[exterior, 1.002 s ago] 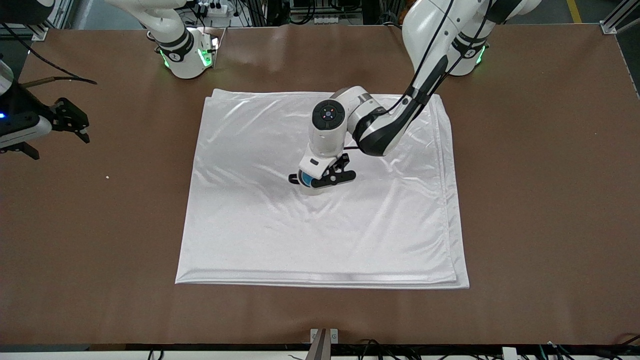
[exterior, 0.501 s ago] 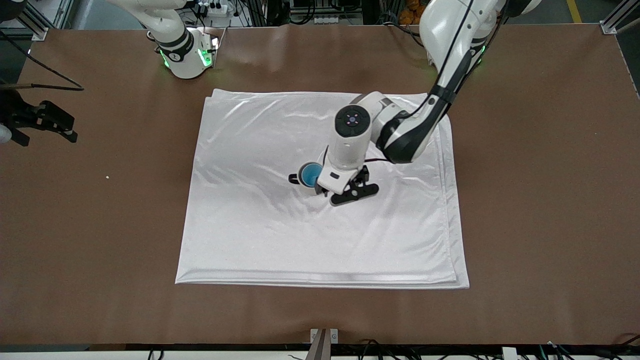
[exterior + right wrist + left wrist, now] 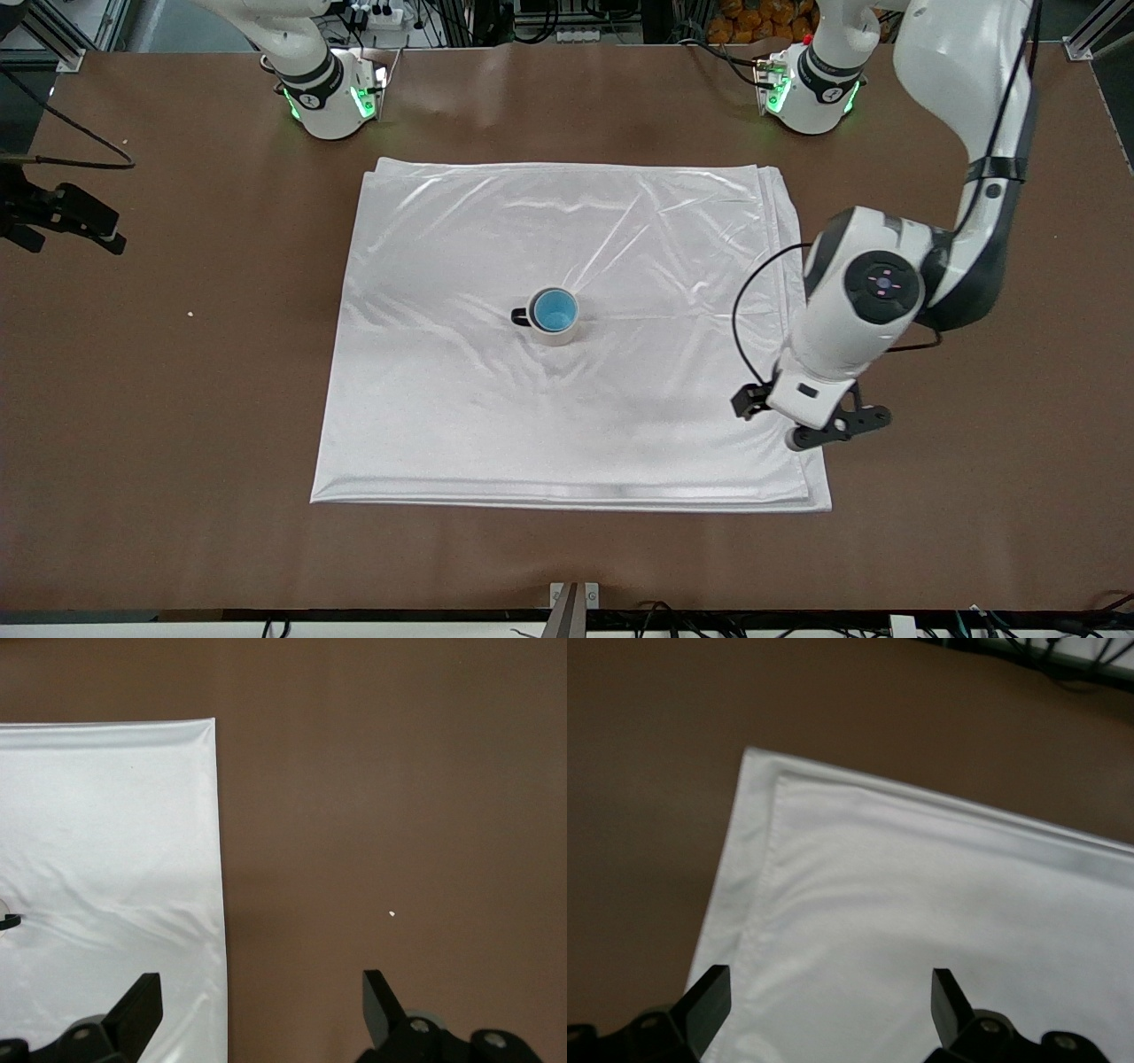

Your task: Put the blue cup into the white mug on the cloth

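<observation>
The blue cup [image 3: 555, 310] stands upright inside the white mug [image 3: 551, 336], whose black handle points toward the right arm's end. The mug stands near the middle of the white cloth [image 3: 532, 425]. My left gripper [image 3: 837, 425] is open and empty, in the air over the cloth's corner at the left arm's end, well away from the mug. In the left wrist view the left gripper [image 3: 830, 983] has only cloth [image 3: 921, 904] between its fingers. My right gripper [image 3: 84, 221] waits open over bare table at the right arm's end. The right wrist view shows the right gripper [image 3: 261, 983] empty beside the cloth's edge [image 3: 106, 833].
The brown table [image 3: 974, 443] surrounds the cloth. A tiny white speck [image 3: 189, 313] lies on it toward the right arm's end. Both arm bases [image 3: 332, 97] stand along the table's edge farthest from the front camera.
My left gripper opened and left the blue cup in the mug. It then swung away toward the left arm's end. My right gripper drew slightly toward the table's edge.
</observation>
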